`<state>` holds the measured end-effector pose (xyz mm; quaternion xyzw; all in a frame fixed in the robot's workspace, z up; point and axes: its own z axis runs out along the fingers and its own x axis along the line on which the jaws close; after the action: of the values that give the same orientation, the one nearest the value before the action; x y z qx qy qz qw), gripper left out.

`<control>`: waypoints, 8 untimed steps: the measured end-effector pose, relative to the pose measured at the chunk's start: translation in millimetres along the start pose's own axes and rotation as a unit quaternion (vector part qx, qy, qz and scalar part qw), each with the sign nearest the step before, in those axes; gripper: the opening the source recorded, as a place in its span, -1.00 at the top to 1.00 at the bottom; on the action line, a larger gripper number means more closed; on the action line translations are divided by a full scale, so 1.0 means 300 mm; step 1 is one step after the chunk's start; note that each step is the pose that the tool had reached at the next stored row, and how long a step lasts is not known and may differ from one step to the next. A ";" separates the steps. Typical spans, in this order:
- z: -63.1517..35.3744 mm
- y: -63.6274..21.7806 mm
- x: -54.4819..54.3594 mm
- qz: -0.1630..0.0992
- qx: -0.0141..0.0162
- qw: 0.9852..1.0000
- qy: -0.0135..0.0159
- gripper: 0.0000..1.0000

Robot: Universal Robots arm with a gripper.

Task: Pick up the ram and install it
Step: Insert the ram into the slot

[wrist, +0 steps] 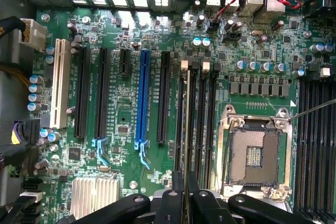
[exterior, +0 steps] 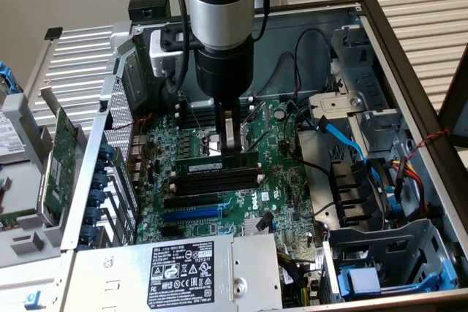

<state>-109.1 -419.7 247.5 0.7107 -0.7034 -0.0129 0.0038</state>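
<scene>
Pickup looks done: the claw (exterior: 232, 148) is clamped on the top edge of the ram (exterior: 205, 165), which stands upright directly beneath it, lined up along the black memory slots (exterior: 217, 180). Whether the stick is pressed fully home I cannot tell, so I would call the seating unfinished.

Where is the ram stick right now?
In the exterior view, the ram is in the middle, pinched by the gripper, at the black memory slots.

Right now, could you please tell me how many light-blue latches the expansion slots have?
2. One latch caps an end of a long black slot; the other caps the blue slot. More may hide behind the end effector holding the ram.
</scene>
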 end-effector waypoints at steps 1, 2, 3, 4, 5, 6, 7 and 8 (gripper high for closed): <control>0.000 0.001 0.000 0.000 0.000 1.000 0.000 0.73; 0.000 0.001 0.000 0.000 0.000 1.000 0.000 0.73; 0.000 0.002 0.000 0.000 0.000 1.000 0.000 0.73; 0.000 0.002 0.000 0.000 0.000 1.000 0.000 0.73; 0.000 0.003 0.000 0.000 0.000 1.000 0.000 0.73; 0.001 0.004 0.001 0.000 0.000 1.000 0.000 0.73; 0.001 0.006 0.000 0.001 0.000 1.000 0.000 0.73; 0.002 0.008 0.001 0.001 0.000 1.000 0.000 0.73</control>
<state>-111.6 -419.8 247.0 0.7097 -0.7044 -0.0131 0.0040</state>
